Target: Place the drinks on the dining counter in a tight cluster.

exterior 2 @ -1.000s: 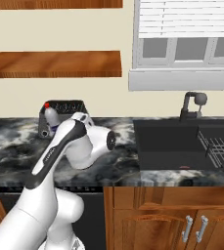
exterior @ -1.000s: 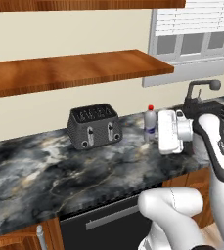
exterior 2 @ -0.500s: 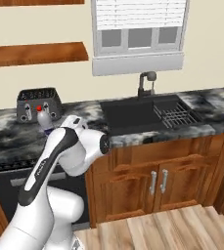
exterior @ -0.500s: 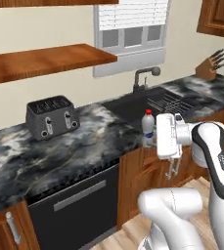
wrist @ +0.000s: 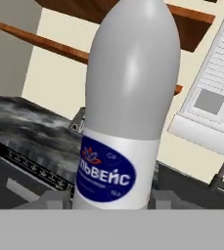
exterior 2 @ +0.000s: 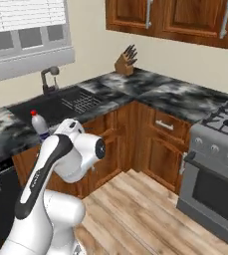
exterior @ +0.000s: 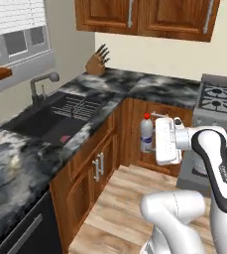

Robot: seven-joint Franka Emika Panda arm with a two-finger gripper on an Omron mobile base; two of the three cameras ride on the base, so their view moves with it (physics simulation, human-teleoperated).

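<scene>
1. Item in hand: you carry the small pale bottle with a red cap [exterior: 146,134], upright, in the two-finger gripper [exterior: 157,141], held out in mid-air over the light wooden floor [exterior: 130,198]. The hand view shows its pale body and blue oval label [wrist: 106,175] between the finger tips; the jaws are clamped on it.
2. Surroundings: the marbled black-and-grey worktop [exterior: 135,84] holds the dark sink [exterior: 50,121], grey tap [exterior: 40,84] and wooden knife block [exterior: 96,62]. The grey stove [exterior 2: 220,149] stands beside it. I judge this is not the dining counter.
3. Done: one drink is picked up and in transit.
4. Left: you have yet to reach the dining counter and set this bottle down. The wine and juice bottles must also stand close by it; where they are now, I cannot tell.
</scene>
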